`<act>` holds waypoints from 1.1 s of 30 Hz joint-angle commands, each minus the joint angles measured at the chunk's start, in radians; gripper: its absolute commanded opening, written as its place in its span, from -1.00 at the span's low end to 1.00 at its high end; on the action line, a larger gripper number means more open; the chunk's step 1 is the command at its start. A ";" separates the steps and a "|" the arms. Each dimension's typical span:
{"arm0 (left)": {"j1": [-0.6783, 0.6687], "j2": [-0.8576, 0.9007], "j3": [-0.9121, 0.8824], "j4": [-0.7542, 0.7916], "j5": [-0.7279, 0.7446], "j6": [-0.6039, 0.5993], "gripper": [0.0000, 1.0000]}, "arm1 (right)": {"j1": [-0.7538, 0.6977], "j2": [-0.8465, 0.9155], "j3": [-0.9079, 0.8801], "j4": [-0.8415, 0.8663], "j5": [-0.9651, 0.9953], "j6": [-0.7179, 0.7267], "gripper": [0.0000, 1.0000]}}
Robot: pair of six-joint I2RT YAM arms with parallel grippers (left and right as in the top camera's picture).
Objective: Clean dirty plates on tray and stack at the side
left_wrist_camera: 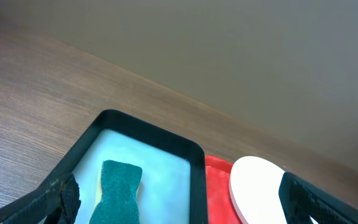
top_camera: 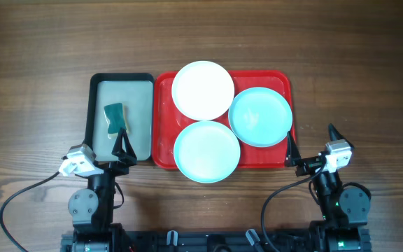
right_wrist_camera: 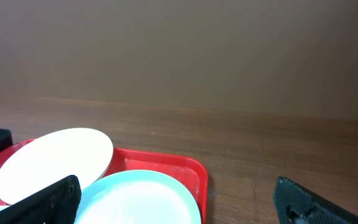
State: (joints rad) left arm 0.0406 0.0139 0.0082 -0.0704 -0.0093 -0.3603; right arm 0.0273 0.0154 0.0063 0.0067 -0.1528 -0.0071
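Note:
The red tray (top_camera: pixel 164 133) lies at the table's middle and holds three plates. A white plate (top_camera: pixel 203 90) lies at the back, overlapping the tray's far rim. One aqua plate (top_camera: pixel 259 116) lies at the right and another aqua plate (top_camera: pixel 207 151) at the front, over the near rim. My left gripper (top_camera: pixel 114 150) is open and empty, near the black tray's front edge. My right gripper (top_camera: pixel 311 142) is open and empty, just right of the red tray. The right wrist view shows the white plate (right_wrist_camera: pixel 55 162), the right aqua plate (right_wrist_camera: pixel 142 199) and the red tray (right_wrist_camera: pixel 166 163).
A black-rimmed tray (top_camera: pixel 121 75) with a pale inside sits left of the red tray and holds a green sponge (top_camera: pixel 115 117). The left wrist view shows the sponge (left_wrist_camera: pixel 120 190), the black rim (left_wrist_camera: pixel 197 180) and the white plate (left_wrist_camera: pixel 260 186). Bare wooden table surrounds both trays.

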 commanded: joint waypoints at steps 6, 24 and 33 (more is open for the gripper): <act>0.005 -0.005 -0.003 -0.002 0.002 0.016 1.00 | -0.003 0.002 -0.001 0.005 -0.003 0.010 0.99; 0.005 -0.005 -0.003 0.068 0.002 0.015 1.00 | -0.003 0.002 -0.001 0.006 -0.004 0.010 0.99; 0.006 0.056 0.232 -0.033 0.071 -0.017 1.00 | -0.003 0.008 0.087 0.006 -0.068 0.037 0.99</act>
State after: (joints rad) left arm 0.0406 0.0227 0.0738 -0.0284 0.0395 -0.3683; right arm 0.0273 0.0158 0.0139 0.0257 -0.1913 0.0044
